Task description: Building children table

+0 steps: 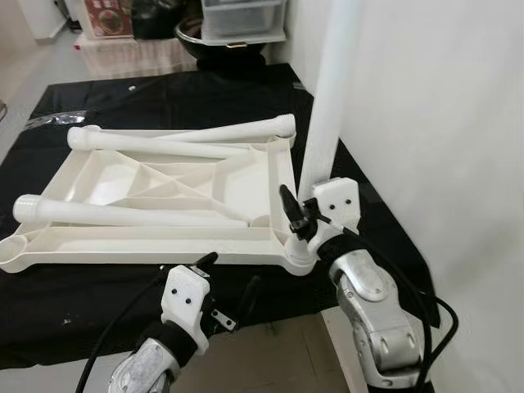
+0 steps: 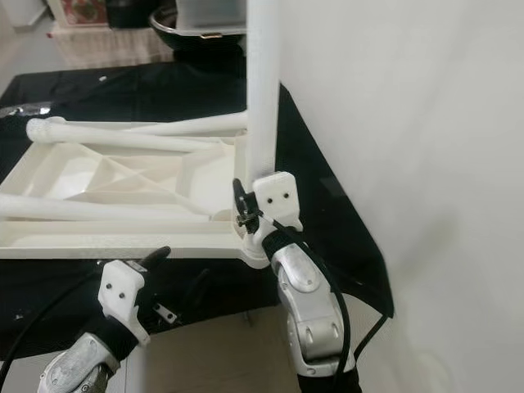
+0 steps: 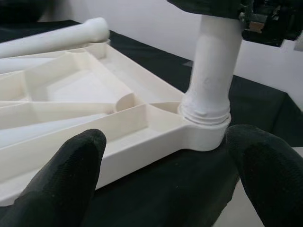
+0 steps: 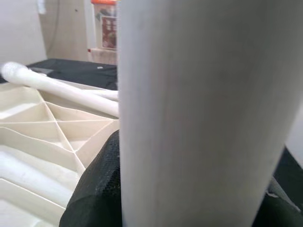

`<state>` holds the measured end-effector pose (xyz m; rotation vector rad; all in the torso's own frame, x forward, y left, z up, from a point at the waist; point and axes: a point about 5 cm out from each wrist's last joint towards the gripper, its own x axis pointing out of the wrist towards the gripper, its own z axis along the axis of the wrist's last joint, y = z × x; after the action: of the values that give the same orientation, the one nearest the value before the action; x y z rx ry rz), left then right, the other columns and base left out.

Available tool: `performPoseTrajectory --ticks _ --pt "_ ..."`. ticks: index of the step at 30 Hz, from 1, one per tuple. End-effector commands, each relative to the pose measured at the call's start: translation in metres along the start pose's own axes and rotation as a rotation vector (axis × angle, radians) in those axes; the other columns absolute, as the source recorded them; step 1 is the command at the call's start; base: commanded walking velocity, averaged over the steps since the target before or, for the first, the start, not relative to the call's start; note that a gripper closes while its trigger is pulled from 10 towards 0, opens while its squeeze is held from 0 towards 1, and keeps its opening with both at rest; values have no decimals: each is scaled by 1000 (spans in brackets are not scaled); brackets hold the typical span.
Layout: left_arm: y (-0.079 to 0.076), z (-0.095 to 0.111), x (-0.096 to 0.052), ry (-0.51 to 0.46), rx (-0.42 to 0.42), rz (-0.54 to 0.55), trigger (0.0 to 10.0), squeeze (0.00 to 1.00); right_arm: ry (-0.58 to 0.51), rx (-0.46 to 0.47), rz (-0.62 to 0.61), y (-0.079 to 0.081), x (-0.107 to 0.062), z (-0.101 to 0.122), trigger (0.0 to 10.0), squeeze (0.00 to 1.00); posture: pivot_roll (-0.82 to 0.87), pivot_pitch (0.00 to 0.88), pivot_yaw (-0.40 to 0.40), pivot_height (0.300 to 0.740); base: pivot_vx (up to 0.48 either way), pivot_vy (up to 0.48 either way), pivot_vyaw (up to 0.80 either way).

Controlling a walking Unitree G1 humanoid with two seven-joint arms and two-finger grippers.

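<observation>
Right hand (image 1: pixel 304 214) clamped round upright leg (image 1: pixel 327 98), axis vertical, foot in near-right corner socket of tabletop (image 1: pixel 164 246) lying underside-up on surface; thread seating unclear. Left hand (image 1: pixel 225 286) open, empty, just short of same corner

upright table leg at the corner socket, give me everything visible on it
The upright leg is a plain white round tube, plastic by its look, smooth and matte. It stands vertical in the near right corner socket of the upturned white tabletop. At its foot, thread-like ridges show just above the socket collar, so it may not be fully seated. Its top runs out of frame. The right gripper is closed around it low down, above the socket. The left gripper hangs open nearby, apart from it.
</observation>
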<state>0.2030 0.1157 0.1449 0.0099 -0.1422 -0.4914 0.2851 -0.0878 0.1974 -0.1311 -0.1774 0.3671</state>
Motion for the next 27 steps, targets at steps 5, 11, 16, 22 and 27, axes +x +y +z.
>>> performPoseTrajectory --ticks 5,11,16,22,27 --pt "-1 -5 -1 17 -25 3 10000 0 39 103 205 -1 5 -8 10000 1000 -11 165 -29 740 0 0 0" --pt "-3 -4 -1 13 -29 4 10000 0 65 61 650 -4 9 -4 10000 0 1 173 -35 740 0 0 0" --pt "-4 -2 -4 13 -30 8 10000 0 54 23 743 -22 30 7 10000 0 22 184 -42 740 0 0 0" --pt "-4 -1 -7 15 -30 13 10000 0 29 36 778 -32 41 16 0 0 36 192 -38 740 0 0 0" --pt "-5 -1 -8 18 -30 13 10000 0 18 56 822 -38 41 22 0 0 43 193 -38 740 0 0 0"
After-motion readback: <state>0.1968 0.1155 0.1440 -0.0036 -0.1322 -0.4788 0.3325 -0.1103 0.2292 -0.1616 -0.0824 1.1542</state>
